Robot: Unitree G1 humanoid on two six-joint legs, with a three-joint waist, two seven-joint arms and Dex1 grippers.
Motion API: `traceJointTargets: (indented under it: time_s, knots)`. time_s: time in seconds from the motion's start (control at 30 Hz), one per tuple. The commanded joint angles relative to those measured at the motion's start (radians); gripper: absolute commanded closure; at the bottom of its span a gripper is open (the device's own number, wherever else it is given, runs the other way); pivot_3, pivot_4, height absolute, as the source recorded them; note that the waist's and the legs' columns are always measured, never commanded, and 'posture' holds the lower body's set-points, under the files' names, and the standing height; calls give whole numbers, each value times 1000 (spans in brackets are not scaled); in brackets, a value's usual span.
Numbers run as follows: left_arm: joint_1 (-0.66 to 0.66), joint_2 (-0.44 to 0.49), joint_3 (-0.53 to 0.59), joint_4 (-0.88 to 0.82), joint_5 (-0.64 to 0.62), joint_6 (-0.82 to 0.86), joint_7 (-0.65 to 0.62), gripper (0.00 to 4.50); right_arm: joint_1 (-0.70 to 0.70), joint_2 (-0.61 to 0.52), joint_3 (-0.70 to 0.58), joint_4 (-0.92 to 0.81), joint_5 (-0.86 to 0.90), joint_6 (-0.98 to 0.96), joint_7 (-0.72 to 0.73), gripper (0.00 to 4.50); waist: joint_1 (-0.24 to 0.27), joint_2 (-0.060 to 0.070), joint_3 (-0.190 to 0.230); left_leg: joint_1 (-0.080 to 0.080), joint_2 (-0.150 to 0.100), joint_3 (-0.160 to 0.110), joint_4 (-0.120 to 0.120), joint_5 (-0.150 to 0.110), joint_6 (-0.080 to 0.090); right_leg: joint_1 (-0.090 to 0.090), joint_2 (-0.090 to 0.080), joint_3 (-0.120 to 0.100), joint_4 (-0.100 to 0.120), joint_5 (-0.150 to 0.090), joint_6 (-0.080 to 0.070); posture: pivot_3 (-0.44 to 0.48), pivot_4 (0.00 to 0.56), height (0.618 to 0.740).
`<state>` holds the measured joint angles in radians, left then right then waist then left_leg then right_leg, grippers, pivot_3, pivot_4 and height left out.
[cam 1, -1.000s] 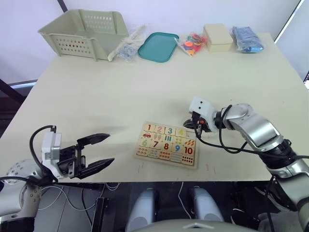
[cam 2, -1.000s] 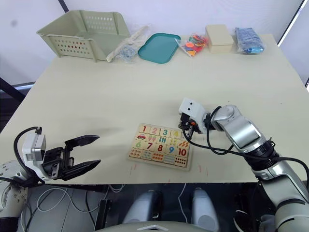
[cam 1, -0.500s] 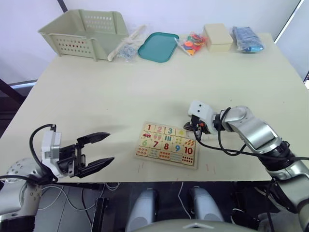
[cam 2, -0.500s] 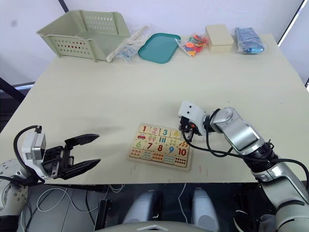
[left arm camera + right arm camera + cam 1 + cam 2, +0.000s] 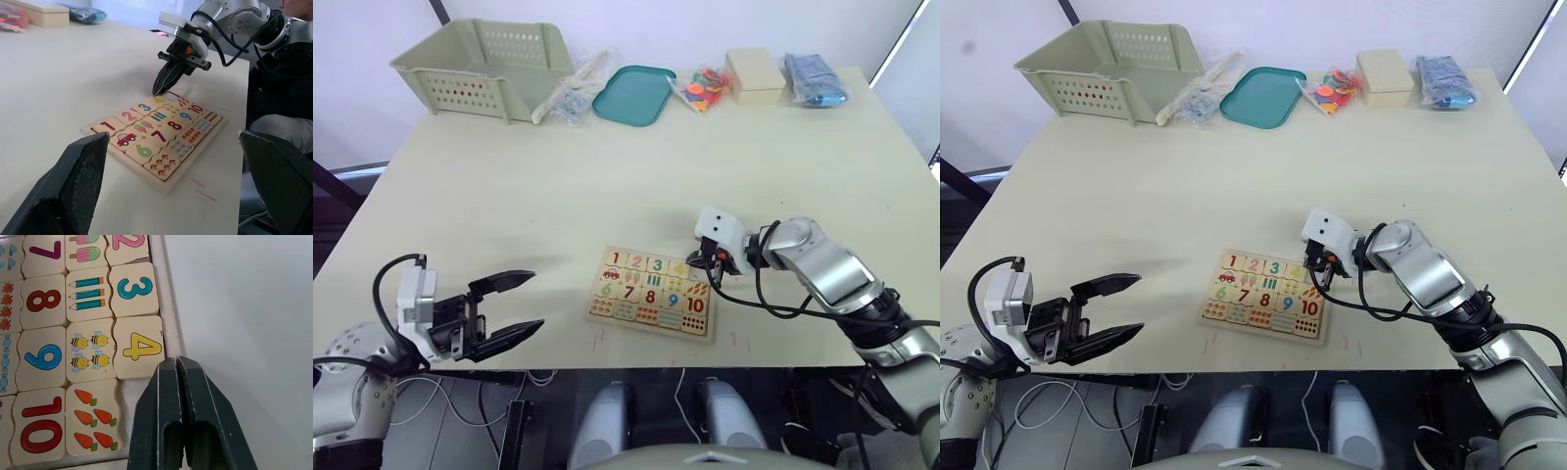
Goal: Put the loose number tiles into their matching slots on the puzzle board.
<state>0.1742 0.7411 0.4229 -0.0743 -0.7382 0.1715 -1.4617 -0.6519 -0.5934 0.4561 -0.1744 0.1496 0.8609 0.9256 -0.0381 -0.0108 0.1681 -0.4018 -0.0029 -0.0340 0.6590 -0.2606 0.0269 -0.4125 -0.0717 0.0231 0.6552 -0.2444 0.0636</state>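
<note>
From the head camera, the puzzle board [image 5: 652, 293] lies flat near the front edge of the cream surface [image 5: 607, 176]. The right hand [image 5: 697, 260] reaches in with its tip at the board's far right corner, beside the top row. The left hand [image 5: 514, 305] hangs off the front left edge of the surface, well apart from the board, its two black fingers spread wide with nothing between them. Along the far edge stand a pale green basket [image 5: 484, 67], a teal tray [image 5: 633, 94], a bag of colourful pieces [image 5: 703, 86], a cream box [image 5: 756, 75] and a blue packet [image 5: 814, 79].

In the left wrist view, the board shows tiles 1, 2 and 3 in one row, with 6, 7, 8, 9 and 10 in another. The right hand points down at the board's far corner, fingers pressed together into a narrow point.

In the right wrist view, the right hand's fingers [image 5: 155, 421] are closed against each other, holding nothing. Their tips sit just beside the yellow 4 tile [image 5: 139, 347], which lies in its slot next to the teal 3 tile [image 5: 133, 289]. The slot [image 5: 126, 423] beyond the 4 tile, beside the carrots picture, is largely hidden by the fingers.
</note>
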Motion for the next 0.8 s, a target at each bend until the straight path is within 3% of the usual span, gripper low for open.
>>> traceJointTargets:
  time_s: [0.03,0.57,0.8]
  knots:
    - [8,9,18,-17,-8,-2,-4,0,-6,-5,-23,-23,0,-24,0,4459,0,0,0,0,0,0,0,0,0,0,0,0,0,0,0,0,150,740]
    - [8,11,23,-16,-8,-4,-1,0,55,47,-100,-90,88,-60,-3,4459,0,0,0,0,0,0,0,0,0,0,0,0,0,0,0,0,150,740]
    - [20,6,27,-17,-5,-10,5,0,218,78,-213,-214,170,-217,-15,4459,4,0,0,0,0,0,0,0,0,1,0,0,0,0,0,0,150,740]
